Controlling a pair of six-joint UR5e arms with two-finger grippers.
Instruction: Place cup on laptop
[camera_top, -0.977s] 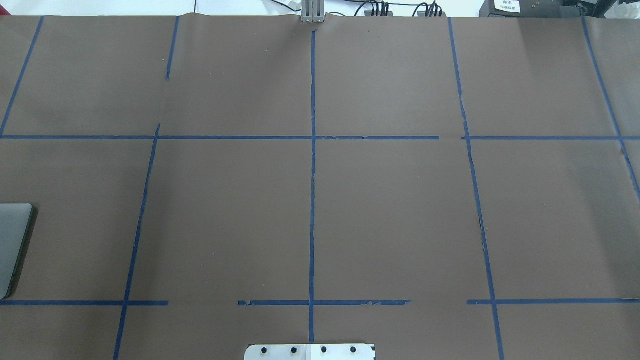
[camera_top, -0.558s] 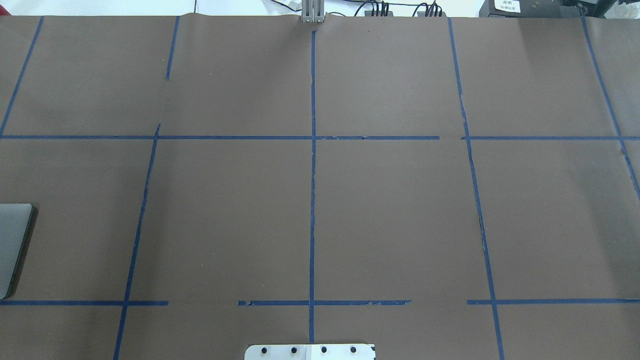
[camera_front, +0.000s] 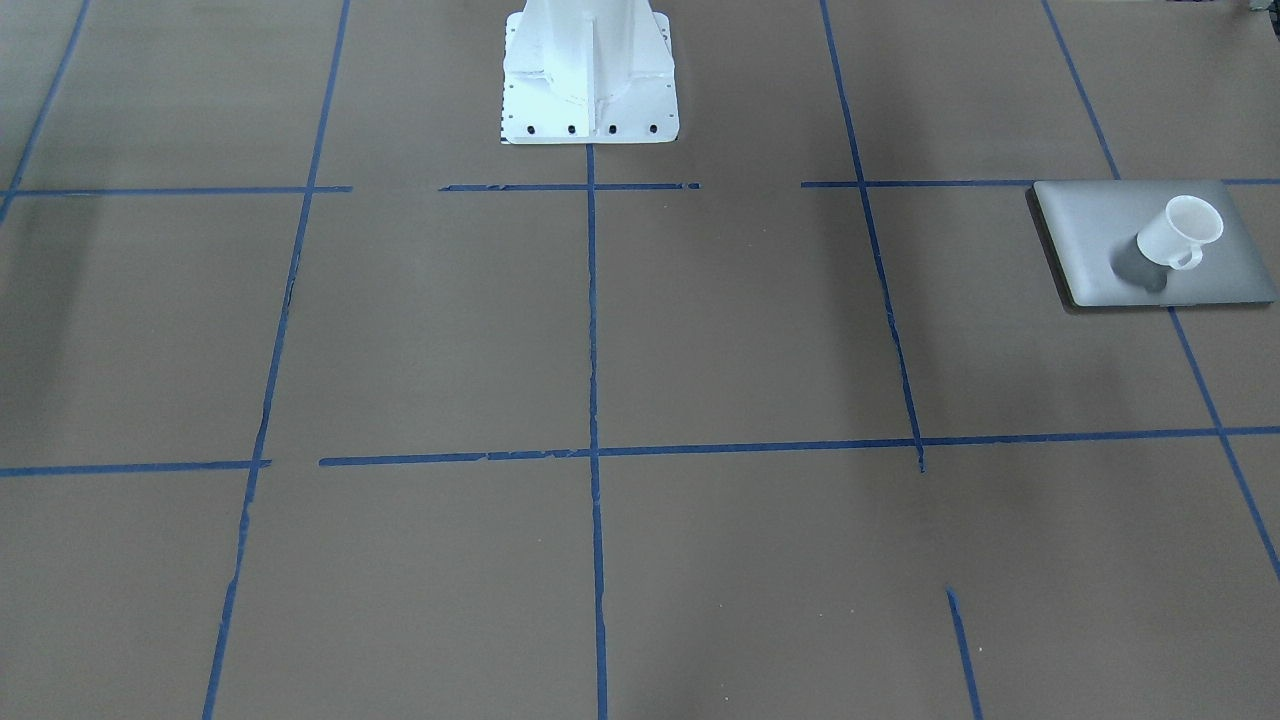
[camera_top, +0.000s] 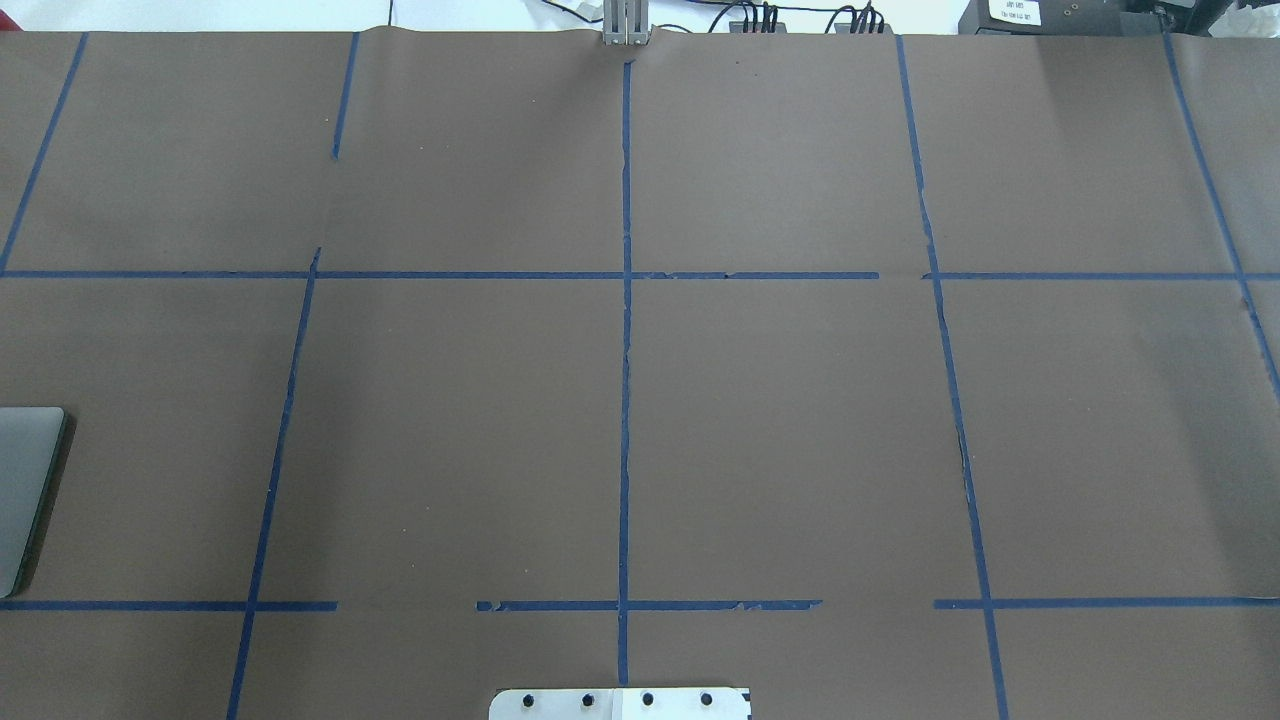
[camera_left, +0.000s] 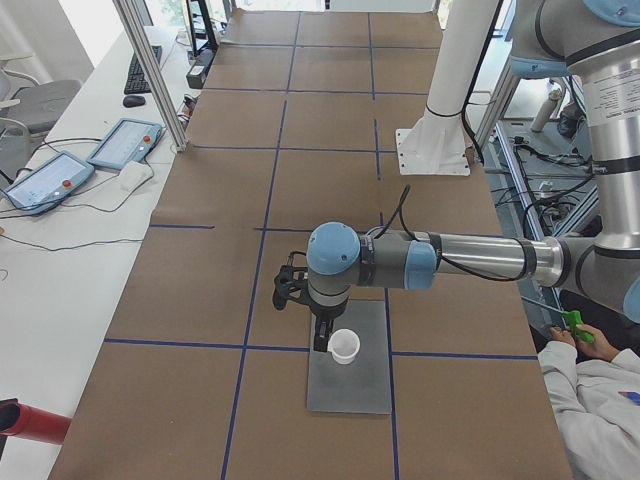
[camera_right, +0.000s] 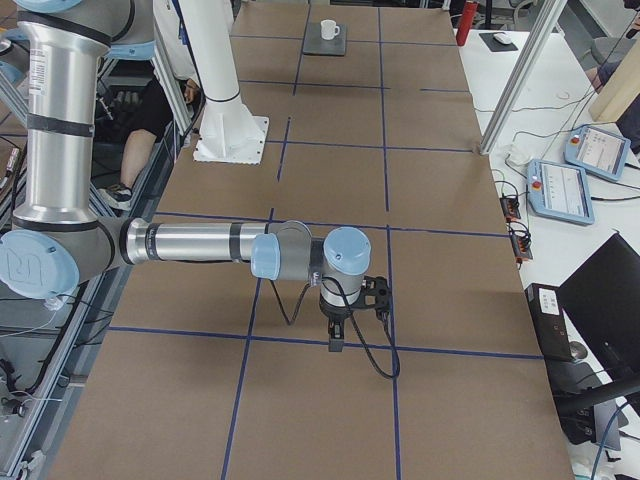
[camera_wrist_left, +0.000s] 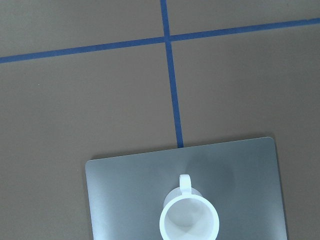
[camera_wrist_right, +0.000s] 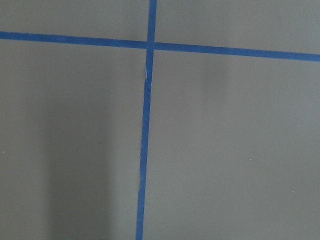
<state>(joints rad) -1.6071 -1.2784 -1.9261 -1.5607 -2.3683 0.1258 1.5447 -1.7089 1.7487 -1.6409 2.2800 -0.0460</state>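
Already the cup (camera_front: 1178, 232) stands on the laptop (camera_front: 1090, 230), close to the middle of the closed lid and well inside all four of its edges. So placed it has flat metal under its whole base and no edge near enough to tip it off, and by that reckoning the task looks done.

It sits upright with its axis vertical and its wide mouth facing up. The loop handle points toward the laptop's long edge on the side away from the robot's base. The laptop lies flat, with its long axis at right angles to the way the handle points.

The left gripper (camera_left: 322, 343) hangs over the laptop just beside the cup on the handle's side. It seems to be clear of the cup, though the side view is too coarse to be sure. I cannot tell whether its jaws are spread or pressed together. The right gripper (camera_right: 335, 340) points down at bare table, well apart from the laptop, and its jaws cannot be judged either.
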